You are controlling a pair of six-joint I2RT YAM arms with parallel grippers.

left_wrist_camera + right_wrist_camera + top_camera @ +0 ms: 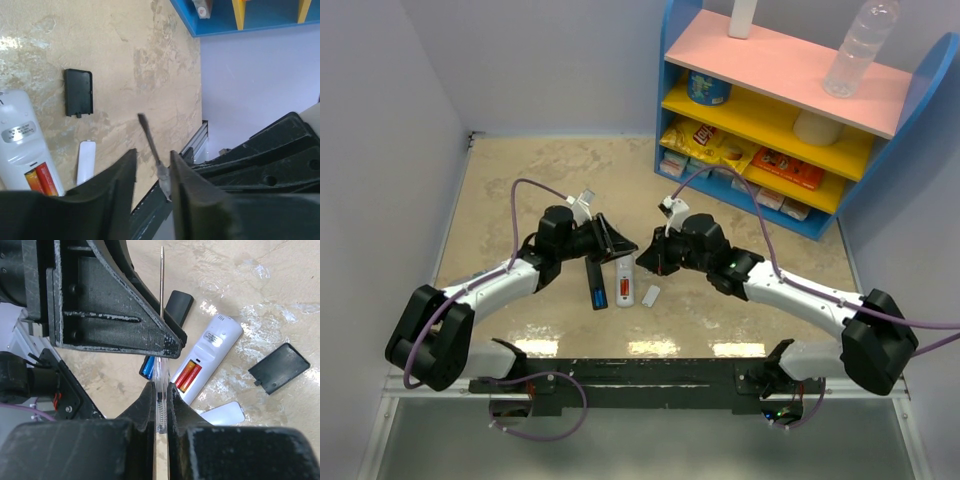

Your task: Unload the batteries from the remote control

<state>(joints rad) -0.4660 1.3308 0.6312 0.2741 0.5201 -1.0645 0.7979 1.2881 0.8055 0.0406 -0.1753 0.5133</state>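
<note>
A white remote lies open on the table with orange-red batteries in its bay; they also show in the left wrist view. Beside it a black remote holds blue batteries. My right gripper is shut on the clear handle of a thin screwdriver, above the remotes. Its shaft runs between the jaws of my left gripper, which stand apart and do not clamp it. In the top view both grippers, left and right, meet over the remotes.
A black cover plate and a white cover plate lie loose on the table by the white remote. A blue and yellow shelf with snacks and a plastic bottle stands at the back right. Walls close the left and back.
</note>
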